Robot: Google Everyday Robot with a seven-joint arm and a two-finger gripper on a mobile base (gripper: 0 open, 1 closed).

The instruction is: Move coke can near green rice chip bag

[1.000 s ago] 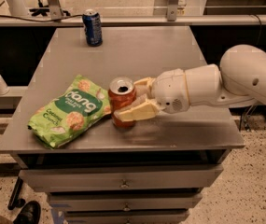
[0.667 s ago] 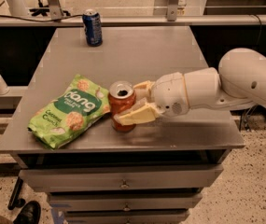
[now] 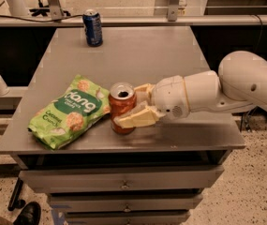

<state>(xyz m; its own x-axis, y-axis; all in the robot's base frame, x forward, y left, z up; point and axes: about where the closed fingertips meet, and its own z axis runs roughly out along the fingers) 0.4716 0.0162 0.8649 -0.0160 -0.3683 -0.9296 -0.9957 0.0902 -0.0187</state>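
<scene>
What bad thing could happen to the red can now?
The gripper has its fingers around the coke can, which stands upright right beside the green rice chip bag, near the table's front edge. If the fingers drag on it when letting go, the can might tip and roll off that edge. Its top looks opened, so drink could spill, if any is inside. Pushing it further could shove the bag.

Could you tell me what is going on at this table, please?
The robot's arm reaches in from the right, with its claw opening around the upright coke can near the front of the grey table. The can stands close beside the green rice chip bag. A dark blue can stands apart at the back.
</scene>
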